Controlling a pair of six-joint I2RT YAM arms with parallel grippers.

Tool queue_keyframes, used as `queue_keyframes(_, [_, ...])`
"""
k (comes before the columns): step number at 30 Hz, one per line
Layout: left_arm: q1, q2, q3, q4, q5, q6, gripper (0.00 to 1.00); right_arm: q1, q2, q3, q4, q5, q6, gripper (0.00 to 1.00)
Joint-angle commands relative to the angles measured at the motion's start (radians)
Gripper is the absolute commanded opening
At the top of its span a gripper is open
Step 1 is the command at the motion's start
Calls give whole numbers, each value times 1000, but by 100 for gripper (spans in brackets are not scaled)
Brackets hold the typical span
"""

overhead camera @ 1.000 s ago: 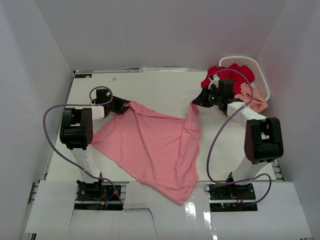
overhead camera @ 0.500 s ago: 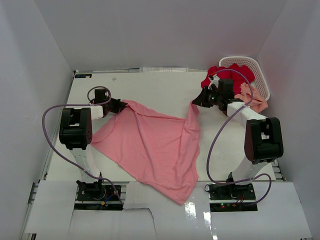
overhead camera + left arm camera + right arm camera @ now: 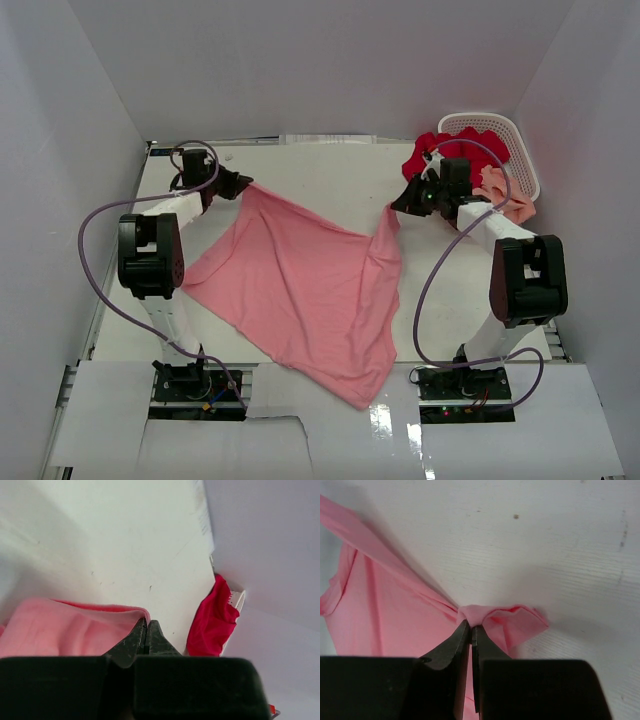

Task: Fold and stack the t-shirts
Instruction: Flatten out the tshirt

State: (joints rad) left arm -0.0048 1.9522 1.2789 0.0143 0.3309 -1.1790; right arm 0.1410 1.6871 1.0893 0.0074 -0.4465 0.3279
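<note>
The pink t-shirt (image 3: 300, 290) lies spread across the middle of the table, stretched between both grippers. My left gripper (image 3: 244, 186) is shut on its far left corner, and pink cloth (image 3: 65, 632) reaches right up to the closed tips (image 3: 147, 623). My right gripper (image 3: 396, 207) is shut on the far right corner, where the cloth (image 3: 510, 622) bunches at the tips (image 3: 470, 626). The deep red t-shirt (image 3: 432, 150) hangs crumpled over the basket's rim, also in the left wrist view (image 3: 212, 620). The peach t-shirt (image 3: 505, 197) droops from the basket's near side.
A white perforated basket (image 3: 497, 132) stands at the back right corner against the wall. White walls close in the table on three sides. Purple cables loop beside each arm. Bare tabletop (image 3: 320, 170) stretches behind the shirt.
My left gripper closed on the pink shirt's corner and moved toward the back of the table, drawing that edge out straight. The right gripper stayed nearly in place, still holding.
</note>
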Motion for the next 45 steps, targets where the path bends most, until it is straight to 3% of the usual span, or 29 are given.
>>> queue_keyframes(1, [55,-39,95,-69,-7,99,0,-24,-24,78,-116,99,-26,8])
queue_keyframes(7, [121,-16,207,-138,2,168,0,-32,65,173,-289,199,-68,8])
queue_keyframes(14, [198,30,243,-131,14,188,0,-34,336,527,-541,249,-153,8])
queue_keyframes(19, [207,120,351,-142,27,212,0,-32,489,780,-537,212,-179,8])
queue_keyframes(24, [218,146,390,-139,28,239,0,-32,582,926,-509,129,-190,8])
queue_keyframes(34, [230,194,387,13,115,349,0,-9,617,893,-336,19,-170,8])
queue_keyframes(40, [236,336,566,-1,263,329,0,-18,504,762,-207,60,-156,8])
queue_keyframes(45, [235,231,514,12,266,340,0,-14,303,621,-178,6,-156,8])
